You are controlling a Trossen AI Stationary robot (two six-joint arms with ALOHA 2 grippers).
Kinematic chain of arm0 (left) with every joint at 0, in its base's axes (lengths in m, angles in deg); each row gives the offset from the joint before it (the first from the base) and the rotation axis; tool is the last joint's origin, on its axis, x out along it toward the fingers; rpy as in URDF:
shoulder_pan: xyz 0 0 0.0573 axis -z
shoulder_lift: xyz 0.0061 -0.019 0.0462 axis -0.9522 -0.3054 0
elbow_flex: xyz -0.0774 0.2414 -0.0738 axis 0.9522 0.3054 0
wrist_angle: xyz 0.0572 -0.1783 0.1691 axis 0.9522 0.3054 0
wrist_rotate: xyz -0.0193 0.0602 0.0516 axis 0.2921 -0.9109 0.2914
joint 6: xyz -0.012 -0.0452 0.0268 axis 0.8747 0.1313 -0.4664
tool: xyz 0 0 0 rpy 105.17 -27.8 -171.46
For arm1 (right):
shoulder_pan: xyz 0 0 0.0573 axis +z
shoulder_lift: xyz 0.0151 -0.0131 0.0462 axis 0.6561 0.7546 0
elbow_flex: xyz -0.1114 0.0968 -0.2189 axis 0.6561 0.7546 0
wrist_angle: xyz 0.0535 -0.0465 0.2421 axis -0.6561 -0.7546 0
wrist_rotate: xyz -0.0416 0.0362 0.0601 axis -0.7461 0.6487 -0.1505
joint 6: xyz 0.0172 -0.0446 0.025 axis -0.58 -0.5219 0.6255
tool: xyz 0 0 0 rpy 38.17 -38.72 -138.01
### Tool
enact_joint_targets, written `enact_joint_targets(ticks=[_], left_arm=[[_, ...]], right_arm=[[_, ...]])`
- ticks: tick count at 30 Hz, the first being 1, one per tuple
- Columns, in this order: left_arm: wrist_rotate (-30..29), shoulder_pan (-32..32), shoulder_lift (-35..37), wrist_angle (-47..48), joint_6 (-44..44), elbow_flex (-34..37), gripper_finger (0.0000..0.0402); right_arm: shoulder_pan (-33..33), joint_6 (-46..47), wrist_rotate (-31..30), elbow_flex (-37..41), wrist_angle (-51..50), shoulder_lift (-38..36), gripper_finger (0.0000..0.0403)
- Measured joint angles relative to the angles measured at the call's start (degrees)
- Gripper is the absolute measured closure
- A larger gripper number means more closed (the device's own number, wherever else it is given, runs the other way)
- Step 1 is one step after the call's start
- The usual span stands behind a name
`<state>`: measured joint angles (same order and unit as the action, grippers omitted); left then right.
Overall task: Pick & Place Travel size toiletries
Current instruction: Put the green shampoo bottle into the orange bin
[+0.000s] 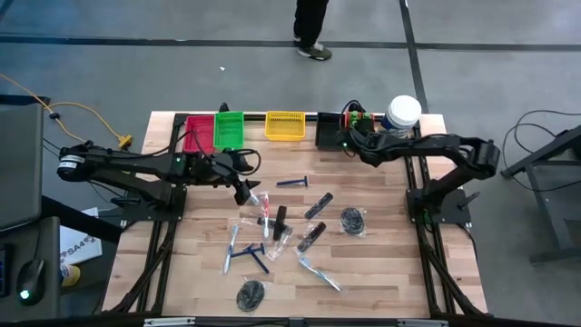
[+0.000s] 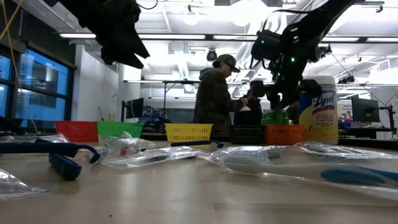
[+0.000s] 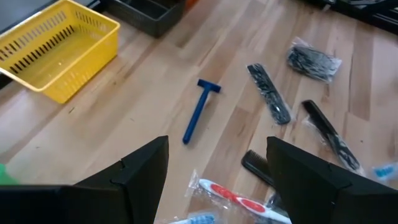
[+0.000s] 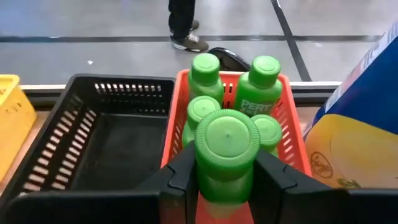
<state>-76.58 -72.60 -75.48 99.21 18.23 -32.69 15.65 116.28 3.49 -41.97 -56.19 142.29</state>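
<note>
My right gripper [image 4: 227, 186] is shut on a small green bottle [image 4: 227, 149] over the orange bin [image 4: 292, 134] at the table's far edge, where several more green bottles [image 4: 205, 71] stand. My left gripper [image 3: 217, 155] hangs open above the table's left middle [image 1: 245, 189], touching nothing. Below and beyond it lie a blue razor [image 3: 199, 112], black combs [image 3: 268, 93], a wrapped toothbrush [image 3: 233, 199] and a dark mesh puff [image 3: 314, 61]. More toiletries are scattered on the wood [image 1: 313, 238]. My right gripper pinches the green bottle between its two fingers [image 4: 183, 171], one on each side just under the ribbed cap [image 4: 227, 140]. The bottle sits cap toward the wrist, over the other bottles in the orange bin. Its lower end is hidden by the cap and the fingers.
Red [image 1: 198, 133], green [image 1: 228, 129], yellow [image 1: 284, 125] and black [image 1: 329, 133] bins stand in a row along the far edge. A large white jar with a yellow label [image 1: 402, 113] stands right of the orange bin. A person [image 2: 214, 99] stands beyond the table.
</note>
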Motion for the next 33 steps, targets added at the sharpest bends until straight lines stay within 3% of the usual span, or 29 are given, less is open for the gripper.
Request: enact_joint_targets(ticks=[16, 33], left_arm=[[1.3, 0.0, 0.0, 0.1, -0.1, 0.0, 0.0140], [2.2, 0.0, 0.1, 0.2, -2.6, 0.0, 0.0140]], right_arm=[[-1.0, 2.9, 1.0, 0.0, 1.7, 5.0, 0.0310], [-1.1, 5.6, 5.1, 0.0, 1.5, 6.0, 0.0269]])
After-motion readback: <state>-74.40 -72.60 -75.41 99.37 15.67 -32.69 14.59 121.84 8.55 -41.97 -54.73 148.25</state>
